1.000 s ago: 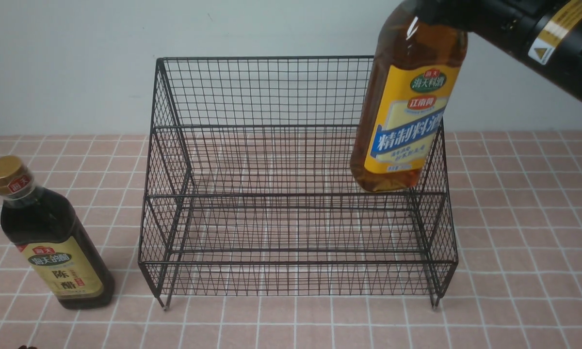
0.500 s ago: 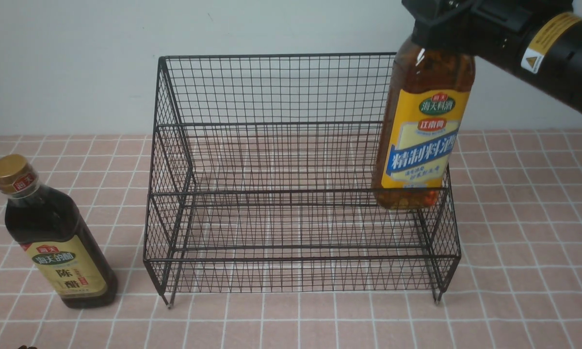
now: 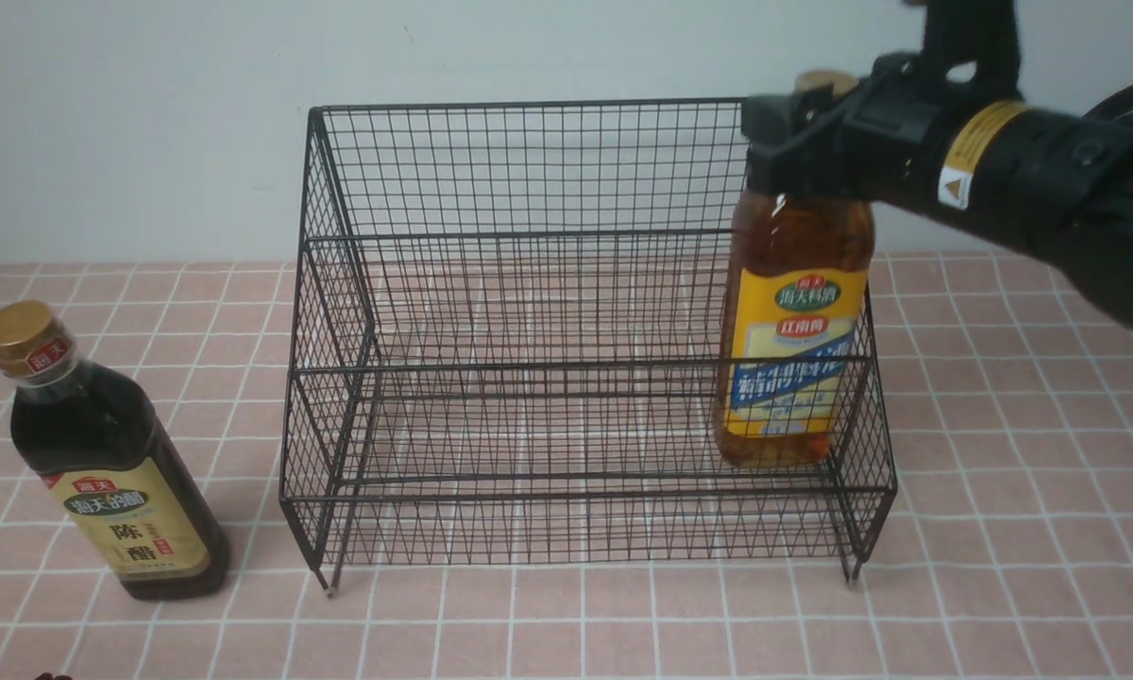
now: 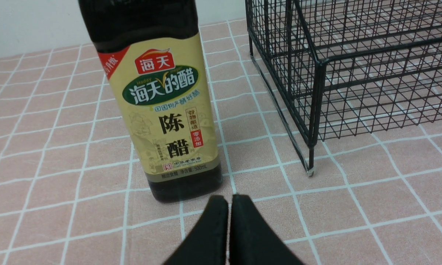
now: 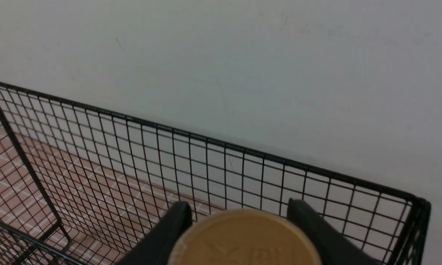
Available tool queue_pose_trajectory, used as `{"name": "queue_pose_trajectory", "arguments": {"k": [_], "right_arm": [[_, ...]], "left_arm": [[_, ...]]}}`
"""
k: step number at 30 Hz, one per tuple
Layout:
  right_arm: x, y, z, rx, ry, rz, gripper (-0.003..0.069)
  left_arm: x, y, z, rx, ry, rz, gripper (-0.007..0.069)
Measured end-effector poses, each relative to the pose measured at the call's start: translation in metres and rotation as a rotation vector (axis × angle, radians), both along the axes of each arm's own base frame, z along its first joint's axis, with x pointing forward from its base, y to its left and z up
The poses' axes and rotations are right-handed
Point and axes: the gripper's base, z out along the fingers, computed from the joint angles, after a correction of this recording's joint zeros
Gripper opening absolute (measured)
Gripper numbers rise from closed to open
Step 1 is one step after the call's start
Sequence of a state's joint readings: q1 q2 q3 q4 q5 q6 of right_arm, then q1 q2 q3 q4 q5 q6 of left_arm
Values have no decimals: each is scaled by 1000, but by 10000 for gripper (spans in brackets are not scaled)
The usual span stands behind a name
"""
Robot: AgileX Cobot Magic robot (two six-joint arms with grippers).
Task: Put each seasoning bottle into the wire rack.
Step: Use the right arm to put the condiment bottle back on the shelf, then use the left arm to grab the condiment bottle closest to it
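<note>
Left gripper (image 4: 228,209): fingers pressed together, holding nothing. Just beyond it, a gold-capped bottle of near-black liquid with a beige label (image 3: 118,472) stands upright on the pink tiled tabletop (image 3: 1001,567), left of the black wire-mesh rack (image 3: 529,170). Right gripper (image 3: 798,151): clamped on the neck of the amber, yellow-and-blue-labelled bottle (image 3: 793,359), which is upright inside the rack's right end.

Right end of the wire rack (image 3: 529,368): being filled by the amber bottle (image 3: 793,331) and the right gripper (image 3: 801,156) on its neck.
Rest of it: being left open from above.
Left edge of the table (image 3: 1001,567): being blocked by the dark bottle (image 3: 118,491).
</note>
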State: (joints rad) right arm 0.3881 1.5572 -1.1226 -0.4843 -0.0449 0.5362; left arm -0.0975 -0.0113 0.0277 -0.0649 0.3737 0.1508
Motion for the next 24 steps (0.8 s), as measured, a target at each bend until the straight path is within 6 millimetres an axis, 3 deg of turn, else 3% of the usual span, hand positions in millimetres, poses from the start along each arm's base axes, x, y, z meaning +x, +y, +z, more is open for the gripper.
{"name": "queue_pose_trajectory", "arguments": {"k": [7,15,21,24], "right_arm": [[-2,2,2,-3,8,0,333],[-29,-11,42,19,-33,-45,400],[-74,-36,91,49,-111,-99,395],[-115,-61,118,37,-125,-170,325]], "left_arm": [[0,0,0,0,0,0,-7],[0,0,0,0,1,0,-7],[0,0,0,0,1,0,-7],[0,0,0,0,1,0,-7]]}}
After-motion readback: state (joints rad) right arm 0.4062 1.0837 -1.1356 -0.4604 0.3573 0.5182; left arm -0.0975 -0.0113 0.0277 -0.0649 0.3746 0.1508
